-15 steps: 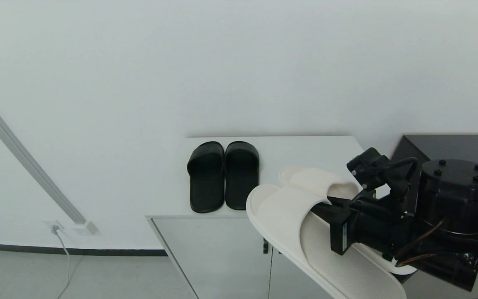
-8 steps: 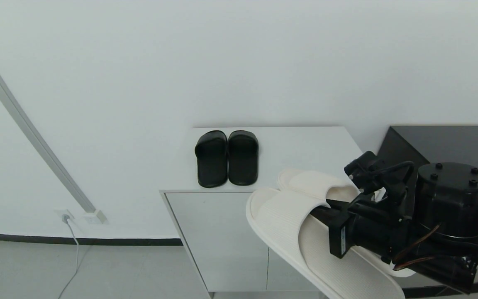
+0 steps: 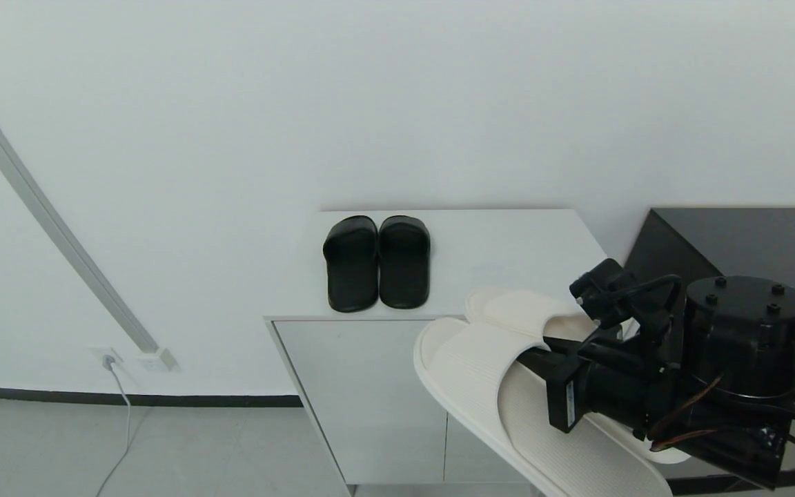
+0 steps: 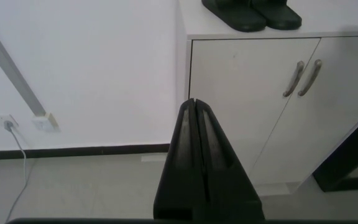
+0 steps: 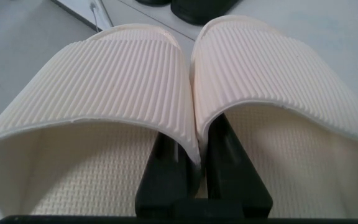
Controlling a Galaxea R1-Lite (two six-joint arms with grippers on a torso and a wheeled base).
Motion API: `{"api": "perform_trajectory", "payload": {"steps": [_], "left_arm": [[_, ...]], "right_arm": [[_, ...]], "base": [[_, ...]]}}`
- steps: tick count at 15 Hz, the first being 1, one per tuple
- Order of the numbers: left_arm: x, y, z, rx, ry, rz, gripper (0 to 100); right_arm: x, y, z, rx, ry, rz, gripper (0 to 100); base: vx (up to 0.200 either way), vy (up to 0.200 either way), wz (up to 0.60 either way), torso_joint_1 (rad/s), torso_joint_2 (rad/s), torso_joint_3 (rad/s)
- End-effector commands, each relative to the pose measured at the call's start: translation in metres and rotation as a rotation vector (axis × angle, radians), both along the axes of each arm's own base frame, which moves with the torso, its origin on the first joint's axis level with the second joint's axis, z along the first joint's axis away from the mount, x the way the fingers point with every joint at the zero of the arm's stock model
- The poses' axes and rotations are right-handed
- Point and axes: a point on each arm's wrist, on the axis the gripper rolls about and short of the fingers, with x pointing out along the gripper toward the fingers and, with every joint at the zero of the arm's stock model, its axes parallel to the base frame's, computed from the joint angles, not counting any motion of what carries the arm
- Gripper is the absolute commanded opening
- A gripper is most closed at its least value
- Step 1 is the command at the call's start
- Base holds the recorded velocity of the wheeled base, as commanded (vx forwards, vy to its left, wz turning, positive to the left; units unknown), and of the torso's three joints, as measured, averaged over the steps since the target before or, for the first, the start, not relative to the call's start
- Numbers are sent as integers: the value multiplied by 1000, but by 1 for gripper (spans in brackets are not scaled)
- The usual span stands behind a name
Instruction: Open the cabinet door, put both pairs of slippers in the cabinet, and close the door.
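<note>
Saw the right end effector (image 3: 534, 355) at 4 o'clock of the head view, clamped on the pair of white slippers (image 3: 487, 373). Found one of its fingers (image 5: 232, 168) inside each slipper in the right wrist view, with the two inner strap edges pinched together between them. Saw this pair held in the air in front of the cabinet (image 3: 370, 386), side by side, toes pointed toward 10 o'clock and heels toward the arm. Could not tell whether the farther slipper touched the cabinet top. Noted the black slippers (image 3: 378, 262) on the cabinet top, just at 6 o'clock from the middle of the head view and at 10 o'clock from the white pair, well apart from it. Saw them lying flat and close together, heels at the front edge, toes toward the wall. Found both cabinet doors shut in the left wrist view, with the two handles (image 4: 303, 76) upright, just beside each other where the doors meet. Saw the left end effector (image 4: 194, 102) with its fingers pressed together and nothing between them, in front of the cabinet, apart from the doors. Noted a wall socket (image 3: 109, 359) with a cable at 8 o'clock, near the floor.
</note>
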Motion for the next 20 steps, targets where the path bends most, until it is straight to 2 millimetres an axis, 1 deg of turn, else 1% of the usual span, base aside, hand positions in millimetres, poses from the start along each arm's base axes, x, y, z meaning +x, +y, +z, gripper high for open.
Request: {"api": "perform_trajectory", "payload": {"steps": [1,5,8,13,19,20], "left_arm": [[0,0,0,0,0,0,0],[0,0,0,0,0,0,0],[0,0,0,1,0,0,0],[0,0,0,0,0,0,0],[0,0,0,1,0,0,0],[0,0,0,1,0,0,100]], "right_arm": [[-1,0,0,-1,1,1,0],[-1,0,-1,-2,4,6,0],[-3,-1,-4,-10,12,9,0],[-5,1,-4,-12,11,17,0],[-7,2,-4,-14,8,22,0],[-9,0,-6,-18,12,25,0]], "base": [[0,0,0,0,0,0],[0,0,0,0,0,0],[0,0,0,-123,300,168],[0,0,0,-179,413,233],[0,0,0,-230,549,313],[0,0,0,-217,540,330]]}}
